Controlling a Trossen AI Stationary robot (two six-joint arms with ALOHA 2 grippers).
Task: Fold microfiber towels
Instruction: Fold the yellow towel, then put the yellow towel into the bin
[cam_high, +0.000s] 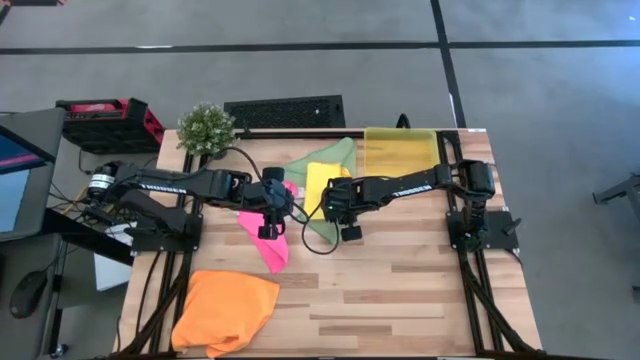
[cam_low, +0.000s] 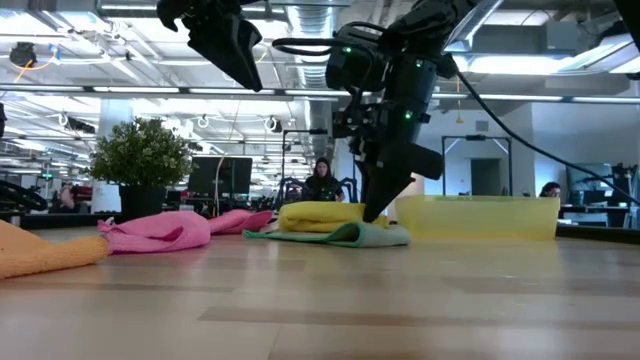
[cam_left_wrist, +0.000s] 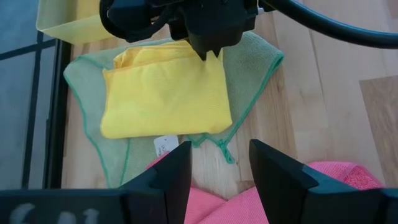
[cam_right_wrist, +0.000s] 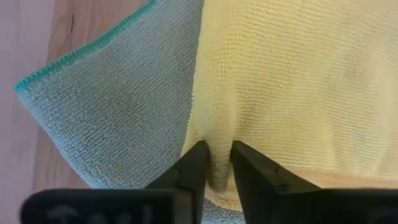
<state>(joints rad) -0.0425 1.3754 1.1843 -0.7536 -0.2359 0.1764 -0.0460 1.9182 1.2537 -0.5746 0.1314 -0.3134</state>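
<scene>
A yellow towel lies folded on a pale green towel that is spread flat on the table's far middle. My right gripper stands steeply over the yellow towel's right edge, shut on a ridge of it. A pink towel lies crumpled to the left of them, and my left gripper hangs open above it, touching nothing. An orange towel lies bunched at the near left corner. My right gripper pinches a small raised ridge of the yellow towel between its two fingers, close to the towel's right edge. The fingers come from above, pointing steeply down. The rest of the yellow towel lies on the green one.
A translucent yellow tray stands at the far right, just beyond the green towel. A potted plant stands at the far left corner. Bare wood stretches across the near right half of the table.
</scene>
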